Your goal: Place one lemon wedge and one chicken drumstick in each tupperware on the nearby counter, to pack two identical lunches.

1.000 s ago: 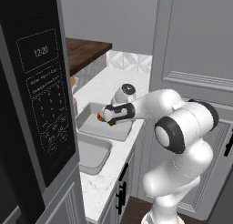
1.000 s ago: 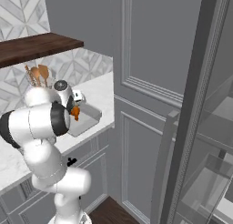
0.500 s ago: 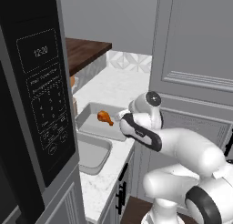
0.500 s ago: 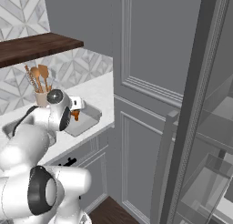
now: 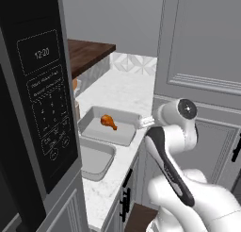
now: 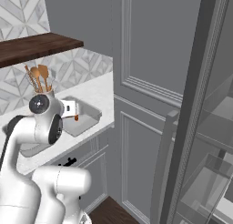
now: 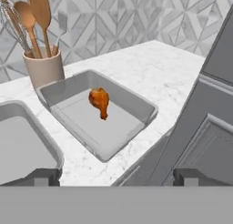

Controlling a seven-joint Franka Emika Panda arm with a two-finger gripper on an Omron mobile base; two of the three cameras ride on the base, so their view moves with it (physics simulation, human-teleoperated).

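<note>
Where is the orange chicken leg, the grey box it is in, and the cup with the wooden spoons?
orange chicken drumstick [image 7: 99, 100], hand view, on its meaty end.
grey rectangular tupperware [image 7: 129, 100], hand view, on its far inner wall.
beige cup of wooden spoons [image 7: 44, 71], hand view, on the cup's side.

Two shallow grey tubs sit side by side on the white marble counter [image 7: 150, 68]. The far tub [image 7: 136, 100] has one orange drumstick [image 7: 100, 101] lying flat near its middle, fat end toward the backsplash, bone pointing at the counter's front edge. The near tub [image 5: 101, 167] has nothing in it.
</note>
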